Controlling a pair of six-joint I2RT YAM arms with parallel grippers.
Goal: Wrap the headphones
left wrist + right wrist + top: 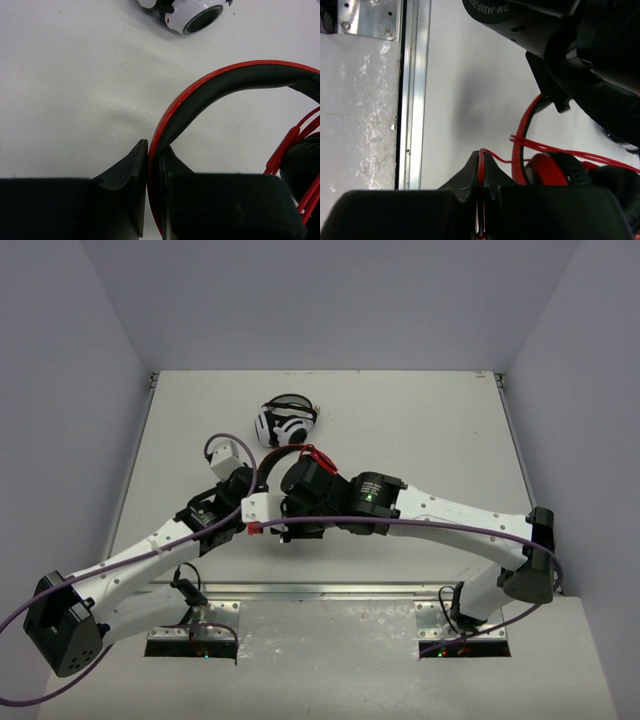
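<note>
Red cord (555, 149), thin and drawn into straight strands, leads from the ear cups to our right fingers (462, 182), which are pinched shut on it high over the counter (450, 75), not far from the metal rail (412, 100) at the near edge. Our left fingers (127, 180) are clamped on the headband (240, 77) of the red headphones (316, 455), one finger on its red outer face and the other on its black inner face, close to one end of the arch. A thicker inline piece of the cord hangs beside the black ear pad (305, 165). From above, we see the red headphones near the middle of the counter, between the two wrists and largely hidden by them. They are lifted off the surface. The white-and-black headphones (283, 423) lie just beyond, apart from the headband.
</note>
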